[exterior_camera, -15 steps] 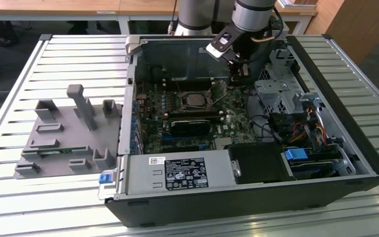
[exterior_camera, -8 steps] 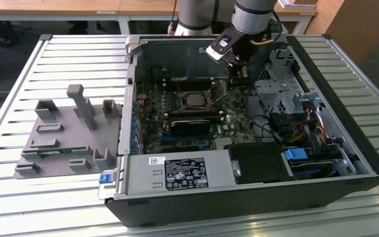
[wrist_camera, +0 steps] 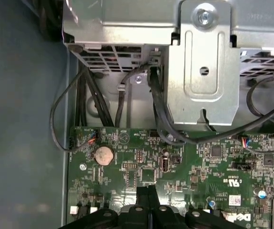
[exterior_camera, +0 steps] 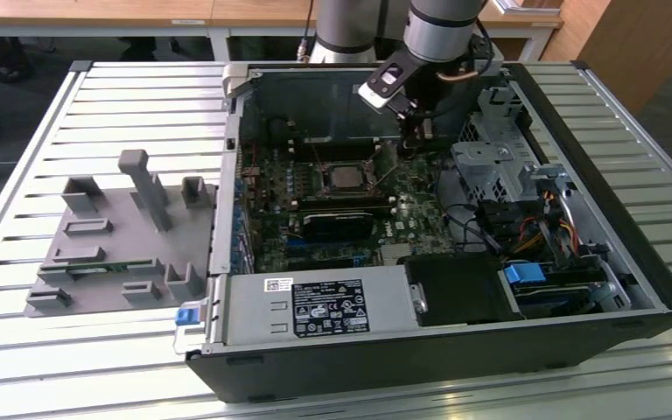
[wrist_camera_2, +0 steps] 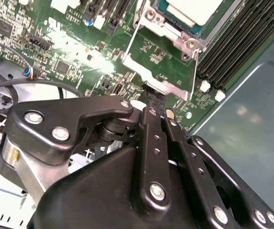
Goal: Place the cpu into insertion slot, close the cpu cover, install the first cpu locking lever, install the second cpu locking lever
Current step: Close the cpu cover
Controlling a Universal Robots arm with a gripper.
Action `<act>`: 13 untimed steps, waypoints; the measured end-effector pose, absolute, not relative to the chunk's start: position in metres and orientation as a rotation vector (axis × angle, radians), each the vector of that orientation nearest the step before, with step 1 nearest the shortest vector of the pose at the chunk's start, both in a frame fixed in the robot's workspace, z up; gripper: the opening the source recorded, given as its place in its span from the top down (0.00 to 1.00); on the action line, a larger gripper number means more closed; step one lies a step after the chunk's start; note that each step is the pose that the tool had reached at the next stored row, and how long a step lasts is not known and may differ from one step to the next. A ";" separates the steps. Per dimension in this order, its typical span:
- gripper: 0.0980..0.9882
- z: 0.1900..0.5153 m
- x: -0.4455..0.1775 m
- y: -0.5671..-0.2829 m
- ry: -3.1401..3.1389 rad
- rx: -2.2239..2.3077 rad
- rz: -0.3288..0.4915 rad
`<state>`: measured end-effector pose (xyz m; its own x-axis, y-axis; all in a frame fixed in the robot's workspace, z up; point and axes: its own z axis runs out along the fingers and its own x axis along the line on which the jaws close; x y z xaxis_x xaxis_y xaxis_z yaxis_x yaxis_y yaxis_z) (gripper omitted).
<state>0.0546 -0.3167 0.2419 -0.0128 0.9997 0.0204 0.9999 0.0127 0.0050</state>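
Cpu (wrist_camera_2: 194,9): pale square chip, seated flat in the slot (exterior_camera: 346,178) in the second wrist view.
Slot: silver-rimmed socket on the green board (wrist_camera: 198,167), near the middle of the open case (exterior_camera: 616,254).
Cover (wrist_camera_2: 158,78): thin silvery frame, tilted up from the slot's edge rather than lying on the cpu; green board shows through its window.
End effector (wrist_camera_2: 152,98): black, clenched. In the first wrist view its fingers (wrist_camera: 143,200) lie pressed together with only a thin seam between them. The tips sit at the cover's free edge; they do not pinch it. In the exterior view the end effector (exterior_camera: 416,131) hangs inside the case, just beyond the slot.
Memory slots (wrist_camera_2: 241,43): long black rows beside the slot.
Coin cell (wrist_camera: 103,155): round, silver, on the board near its corner.
Metal cage (wrist_camera: 203,71): grey bracket past the board's edge, black cables (wrist_camera: 84,100) running under it.
Power supply (exterior_camera: 312,311): grey box with a label, at the case's near wall.
Grey fixture (exterior_camera: 126,236): moulded tray with upright posts, on the slatted surface (exterior_camera: 32,350), at the exterior view's left of the case.
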 end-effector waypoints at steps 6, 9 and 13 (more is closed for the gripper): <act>0.99 0.242 0.047 -0.317 -2.228 -2.199 -0.028; 0.99 0.242 0.043 -0.317 -2.228 -2.199 -0.028; 0.99 0.241 0.038 -0.317 -2.228 -2.199 -0.028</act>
